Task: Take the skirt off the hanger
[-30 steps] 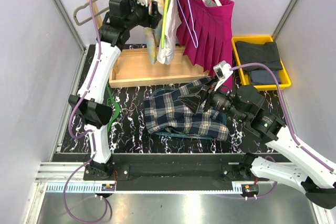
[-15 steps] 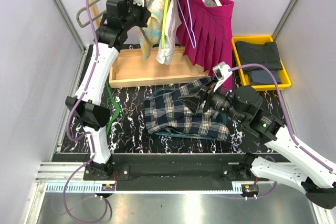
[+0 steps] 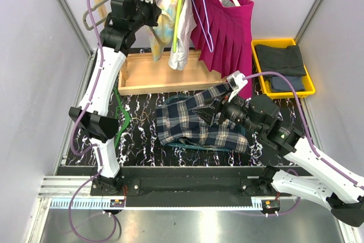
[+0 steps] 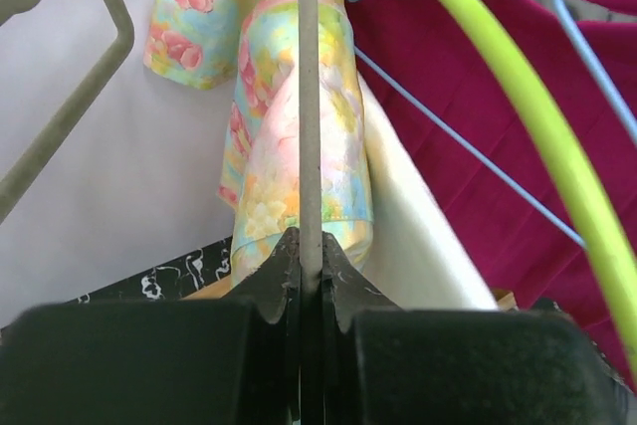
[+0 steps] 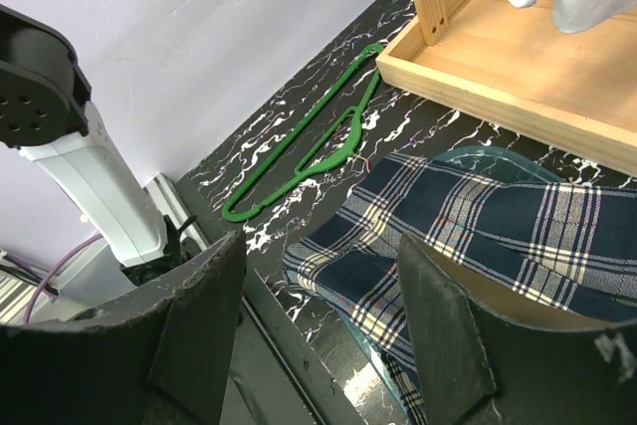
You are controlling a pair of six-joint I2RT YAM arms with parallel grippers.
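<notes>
L gripper (image 4: 309, 251) clamps the thin grey metal hanger bar (image 4: 309, 97) carrying the soft pastel floral skirt (image 4: 343, 136), up at 11 o'clock on the wooden rack (image 3: 149, 78). R gripper (image 5: 320, 246) hovers spread wide, empty, over a crumpled navy plaid skirt (image 3: 187, 120) mid-table. Risk: the slick rod may twist in the pinch, or snag the lime-green plastic hanger (image 4: 518, 116) & pleated magenta skirt (image 3: 224, 27) at its 3 o'clock, dragging both down.
</notes>
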